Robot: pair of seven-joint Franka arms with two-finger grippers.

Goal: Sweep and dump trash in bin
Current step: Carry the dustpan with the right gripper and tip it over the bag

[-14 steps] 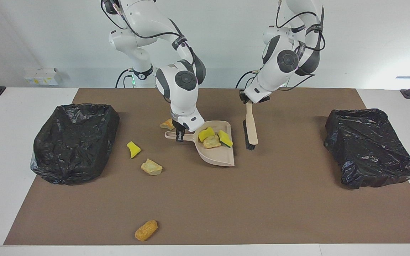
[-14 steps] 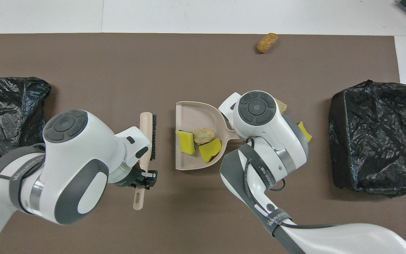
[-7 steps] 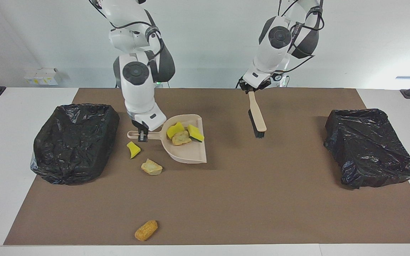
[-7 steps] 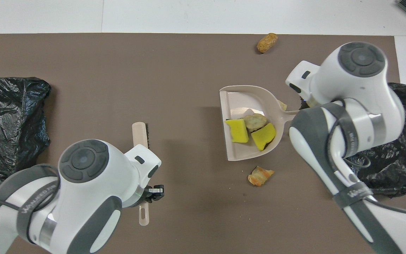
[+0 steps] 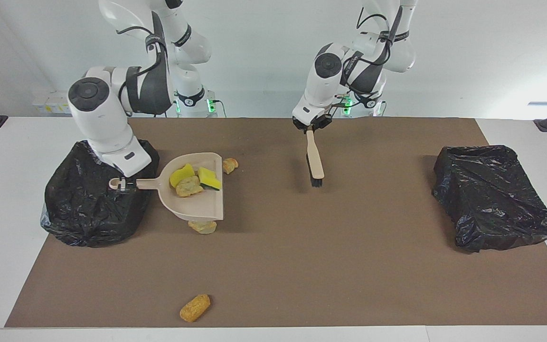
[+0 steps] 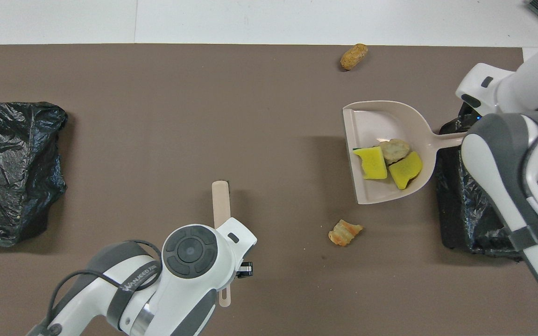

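1. On the table [image 5: 273, 285], a brown mat covers the middle.
2. At each end of the mat sits a bin lined with a black bag: one at the right arm's end [image 5: 93, 209], one at the left arm's end [image 5: 492, 199].
3. Over the edge of the first bin, the right gripper [image 5: 122, 184] has its jaws clamped on the handle of the beige dustpan [image 5: 202, 206], held raised above the mat.
4. Over the mat's middle, the left gripper [image 5: 311, 127] has its jaws clamped on the hand brush [image 5: 315, 164], bristles hanging down.
5. Trash: three pieces [image 5: 190, 180] lie in the dustpan; three crusty lumps [image 5: 195, 307] lie loose on the mat.
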